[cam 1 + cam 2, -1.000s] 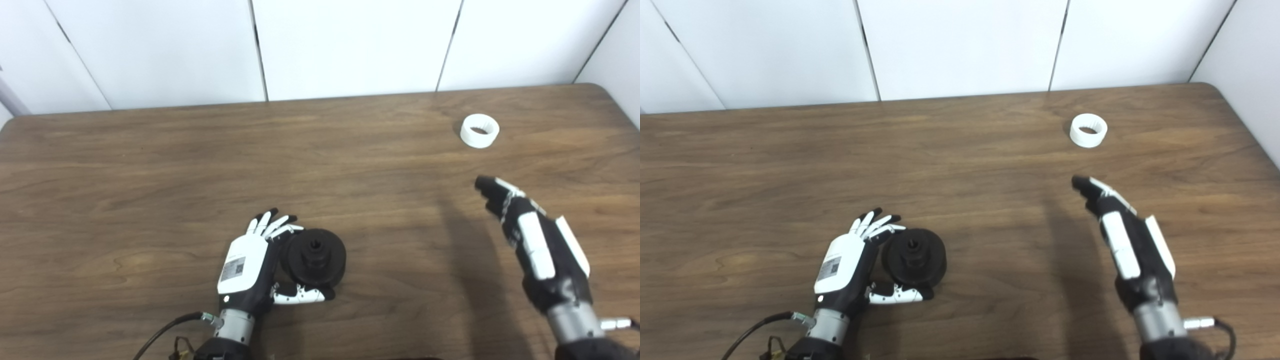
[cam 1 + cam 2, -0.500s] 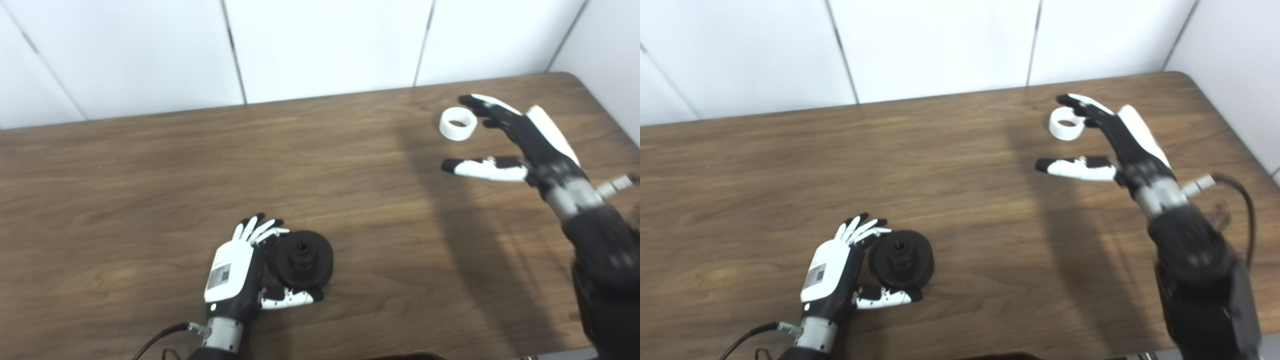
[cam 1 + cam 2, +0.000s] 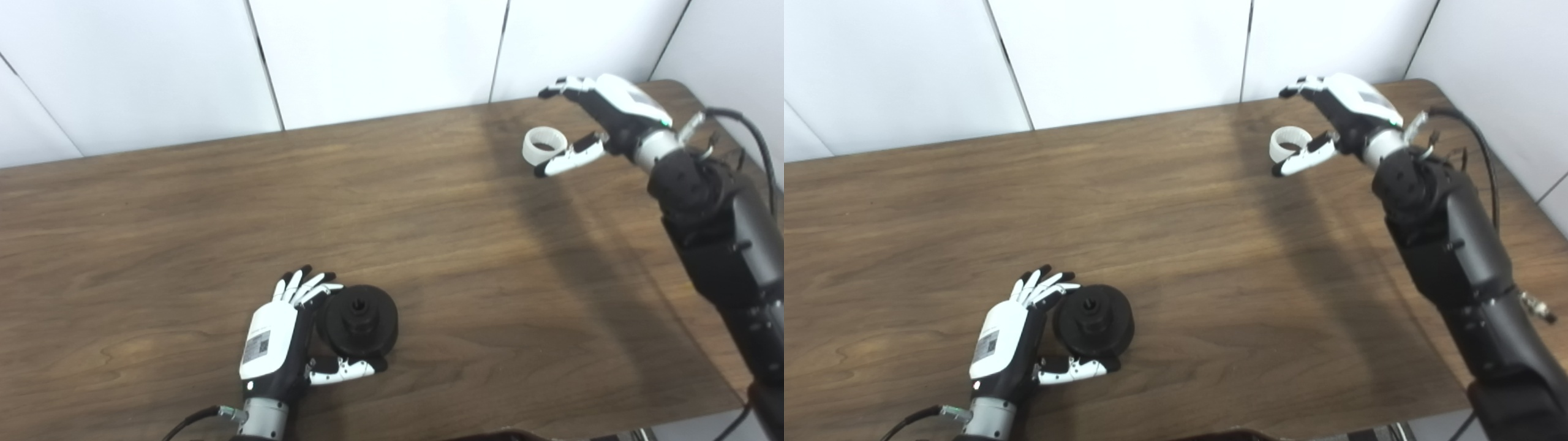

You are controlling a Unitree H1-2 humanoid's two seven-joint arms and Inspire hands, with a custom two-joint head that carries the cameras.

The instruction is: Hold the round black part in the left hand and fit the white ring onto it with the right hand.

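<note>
Two hands are showing: the left hand (image 3: 275,346) is cupping the round black part (image 3: 360,318) on the surface (image 3: 153,245), gripping loosely, while the right hand (image 3: 603,119) is hovering spread-fingered around the white ring (image 3: 544,144), not gripping it.

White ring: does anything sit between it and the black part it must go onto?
Nothing visible does. Bare table lies between the white ring, under the open right hand, and the black part in the left hand.
</note>
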